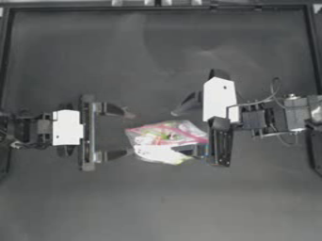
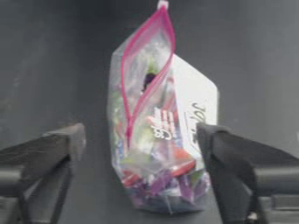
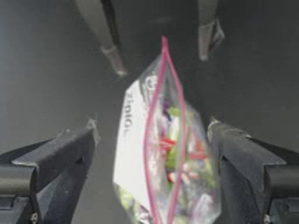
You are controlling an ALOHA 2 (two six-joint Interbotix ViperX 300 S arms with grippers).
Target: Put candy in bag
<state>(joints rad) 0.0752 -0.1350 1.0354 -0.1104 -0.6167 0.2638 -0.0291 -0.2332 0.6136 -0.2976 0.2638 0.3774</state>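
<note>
Between the two grippers: the bag [image 1: 166, 141], a clear zip bag, is seen on the dark table [image 1: 157, 56] near the middle, its pink-red seal strip [image 2: 146, 65] parted so that the mouth gapes.
Bag contents: multicoloured sweets [image 2: 166, 175] are shown through the plastic; a white label panel is carried on one face.
Left gripper [image 1: 123, 132]: it is placed just to the left of the bag, jaws spread wide and gripping nothing; in the left wrist view the bag is framed between both jaws without being touched by either.
Right gripper [image 1: 189, 126]: it is placed at the bag's right end, jaws parted; one jaw is seen over the bag's right edge from above, but contact cannot be told. In the right wrist view the bag is framed in the gap between the jaws.
Candy: no separate red-and-white piece can be made out.
</note>
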